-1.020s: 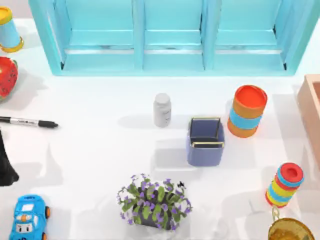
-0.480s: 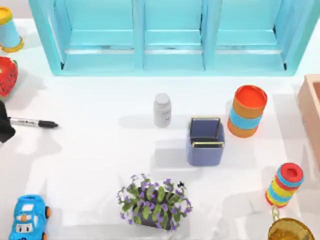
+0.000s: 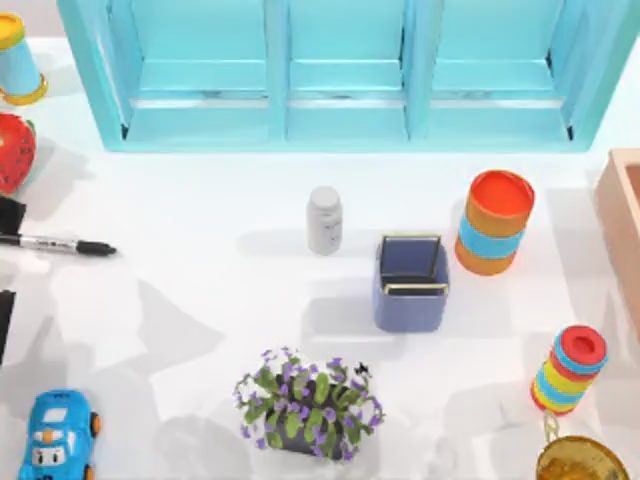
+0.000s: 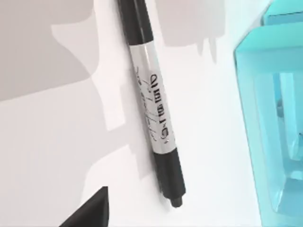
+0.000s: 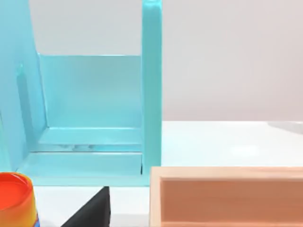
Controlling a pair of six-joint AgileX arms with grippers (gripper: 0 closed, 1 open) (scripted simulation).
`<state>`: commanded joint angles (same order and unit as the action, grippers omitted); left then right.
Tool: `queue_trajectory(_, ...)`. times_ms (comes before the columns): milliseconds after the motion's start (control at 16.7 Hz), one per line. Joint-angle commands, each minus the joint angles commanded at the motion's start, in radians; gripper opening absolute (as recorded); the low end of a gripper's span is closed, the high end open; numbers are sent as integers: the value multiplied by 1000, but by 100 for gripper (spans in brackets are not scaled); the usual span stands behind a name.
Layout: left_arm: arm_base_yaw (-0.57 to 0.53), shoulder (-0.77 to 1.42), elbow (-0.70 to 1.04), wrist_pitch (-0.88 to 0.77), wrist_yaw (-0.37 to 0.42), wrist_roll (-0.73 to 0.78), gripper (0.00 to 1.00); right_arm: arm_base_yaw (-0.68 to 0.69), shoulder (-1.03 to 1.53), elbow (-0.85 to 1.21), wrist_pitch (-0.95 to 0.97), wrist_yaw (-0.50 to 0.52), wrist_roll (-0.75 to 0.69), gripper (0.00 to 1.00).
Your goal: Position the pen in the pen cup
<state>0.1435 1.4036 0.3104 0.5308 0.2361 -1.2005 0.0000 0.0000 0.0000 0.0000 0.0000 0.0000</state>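
Top view has the pen (image 3: 62,244) lying flat on the white counter (image 3: 200,300) at its far left, cap end pointing right, well apart from the pen cup (image 3: 411,283), which stands upright near the middle. Black parts of the left hand (image 3: 5,265) sit either side of the pen's left end, at the frame edge, fingers spread apart and gripping nothing. Right hand's state: cannot tell

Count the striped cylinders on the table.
3: the orange cylinder with blue band and red top beside the periwinkle square pen cup; the multicoloured striped one near the right edge; the blue one with yellow bands at the far left back.
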Motion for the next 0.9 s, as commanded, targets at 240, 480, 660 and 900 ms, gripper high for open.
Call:
queue_trajectory(240, 17, 157, 20, 67, 33, -155, 100, 0, 0, 0, 0, 0, 0, 100)
queue_trajectory(480, 19, 175, 21, 76, 37, -174, 100, 0, 0, 0, 0, 0, 0, 100)
queue_trajectory(660, 14, 174, 19, 74, 35, -173, 100, 0, 0, 0, 0, 0, 0, 100)
queue_trajectory(900, -3, 263, 95, 97, 19, -187, 100, 0, 0, 0, 0, 0, 0, 100)
